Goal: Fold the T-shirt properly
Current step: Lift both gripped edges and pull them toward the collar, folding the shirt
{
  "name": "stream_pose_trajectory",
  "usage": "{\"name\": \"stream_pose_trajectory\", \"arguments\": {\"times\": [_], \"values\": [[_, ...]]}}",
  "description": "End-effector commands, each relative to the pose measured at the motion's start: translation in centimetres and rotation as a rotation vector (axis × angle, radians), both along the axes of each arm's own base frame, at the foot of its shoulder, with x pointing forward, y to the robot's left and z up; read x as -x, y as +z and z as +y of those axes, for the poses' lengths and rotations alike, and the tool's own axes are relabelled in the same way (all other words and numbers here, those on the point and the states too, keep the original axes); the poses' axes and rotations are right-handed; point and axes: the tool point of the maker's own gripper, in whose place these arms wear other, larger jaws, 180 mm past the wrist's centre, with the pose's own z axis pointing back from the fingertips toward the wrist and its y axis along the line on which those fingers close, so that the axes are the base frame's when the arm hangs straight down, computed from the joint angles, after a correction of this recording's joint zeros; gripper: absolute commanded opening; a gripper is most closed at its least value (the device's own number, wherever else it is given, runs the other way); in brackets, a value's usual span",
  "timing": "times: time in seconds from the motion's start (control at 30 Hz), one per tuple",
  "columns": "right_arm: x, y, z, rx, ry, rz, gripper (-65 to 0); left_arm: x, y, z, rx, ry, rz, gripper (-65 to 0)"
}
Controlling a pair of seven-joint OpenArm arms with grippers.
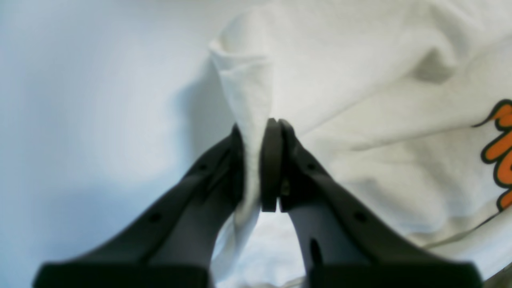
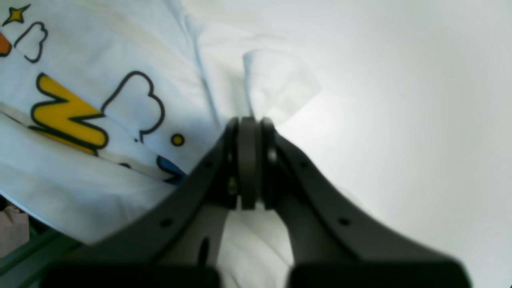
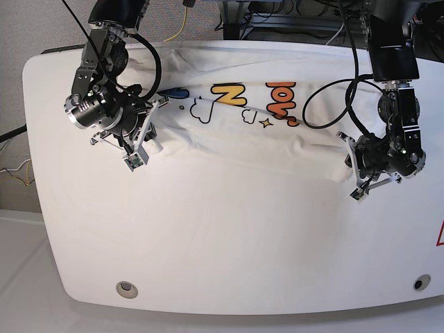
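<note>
Base view: T-shirt (image 3: 236,132) stretched crumpled across far worktop (image 3: 222,236), left hand (image 3: 352,168) and right hand (image 3: 149,142) each pinching an edge; judged early, fold not yet made

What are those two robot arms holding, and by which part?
Both hold the white T-shirt: the left gripper pinches a bunched edge at one side, the right gripper a fold at the opposite side.

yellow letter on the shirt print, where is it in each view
Left wrist: not in view; only orange lettering at the right edge.
Right wrist: yellow letter at mid-left, left of the right gripper.
Base: yellow letter at top centre.
Shared landmark: the cloud outline beside it.
</note>
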Motion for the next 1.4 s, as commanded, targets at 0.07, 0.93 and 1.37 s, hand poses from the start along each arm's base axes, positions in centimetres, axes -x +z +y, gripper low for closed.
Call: {"name": "stream_pose_trajectory", "arguments": {"times": [0.07,0.93,1.37], "values": [[-0.7,1.0,-0.1,-0.003,0.006,-0.045,-65.0,-0.4,1.7,0.4,-0.023,-0.016,-0.056,-59.9],[2.5,-0.4,0.3,-0.098,0.002,0.035,-65.0,2.2,1.0,3.5,-0.127,-0.037,-0.003,-59.9],[4.0,-0.7,-1.4,-0.14,-0.069,0.077,-65.0,2.6,2.4,3.7,-0.167,-0.066,-0.041,-59.8]]}}
